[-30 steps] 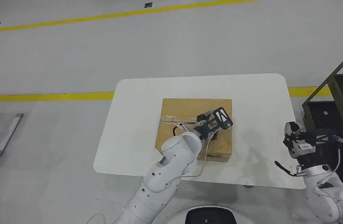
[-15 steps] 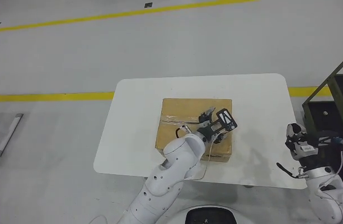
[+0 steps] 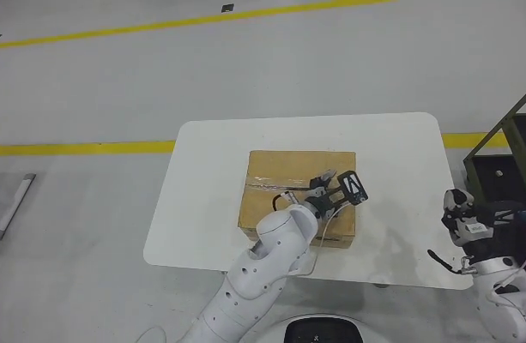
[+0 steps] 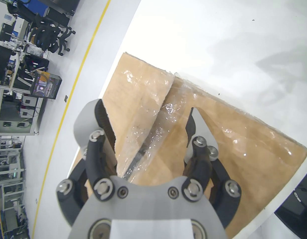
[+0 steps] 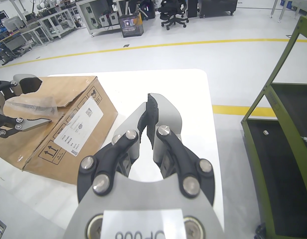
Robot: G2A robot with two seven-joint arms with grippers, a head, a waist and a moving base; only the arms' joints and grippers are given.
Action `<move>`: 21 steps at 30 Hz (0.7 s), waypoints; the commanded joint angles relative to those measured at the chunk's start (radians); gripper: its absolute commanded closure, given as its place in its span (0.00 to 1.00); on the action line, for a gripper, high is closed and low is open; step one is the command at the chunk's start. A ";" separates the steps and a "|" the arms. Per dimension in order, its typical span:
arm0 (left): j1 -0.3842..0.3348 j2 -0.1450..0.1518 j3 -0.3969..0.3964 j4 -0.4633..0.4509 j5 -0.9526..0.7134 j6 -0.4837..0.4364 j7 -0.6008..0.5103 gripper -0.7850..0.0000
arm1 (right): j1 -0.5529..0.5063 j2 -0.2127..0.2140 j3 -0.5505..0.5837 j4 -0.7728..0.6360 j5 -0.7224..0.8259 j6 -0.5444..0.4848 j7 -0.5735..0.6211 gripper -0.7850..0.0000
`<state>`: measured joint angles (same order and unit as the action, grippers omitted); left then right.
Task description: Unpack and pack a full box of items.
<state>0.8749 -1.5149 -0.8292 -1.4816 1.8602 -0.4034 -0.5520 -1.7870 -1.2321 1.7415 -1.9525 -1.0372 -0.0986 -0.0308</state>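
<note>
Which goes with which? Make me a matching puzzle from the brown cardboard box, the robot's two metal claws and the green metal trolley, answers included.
Things:
1. brown cardboard box
2. left gripper
3. right gripper
4. green metal cart

Place or state:
a. fingers shut, off to the side of the box
b. standing beside the table's end
c. lying on the white table
d. fingers open over the box top

Pairs: 1-c, 2-d, 3-a, 4-b.

Count: one taped brown cardboard box point(image 3: 271, 176); one white rounded table point(image 3: 400, 163); one green metal cart point(image 5: 280, 162); two grippers, the left gripper point(image 4: 147, 109) and the right gripper point(image 5: 149, 105).
</note>
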 commanded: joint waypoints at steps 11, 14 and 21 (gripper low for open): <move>0.004 -0.001 -0.013 -0.012 0.028 -0.013 0.001 0.60 | 0.010 -0.004 -0.007 0.003 0.000 -0.001 -0.002 1.00; 0.006 -0.002 -0.014 -0.012 0.030 -0.014 0.003 0.62 | 0.012 -0.004 -0.008 0.004 0.000 -0.001 0.000 1.00; 0.006 -0.005 -0.014 0.004 0.041 -0.011 0.008 0.76 | 0.011 -0.006 -0.007 0.005 -0.001 0.002 0.001 1.00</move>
<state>0.8813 -1.5194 -0.8438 -1.4808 1.8985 -0.4146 -0.5445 -1.7756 -1.2379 1.7339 -1.9474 -1.0387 -0.0976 -0.0305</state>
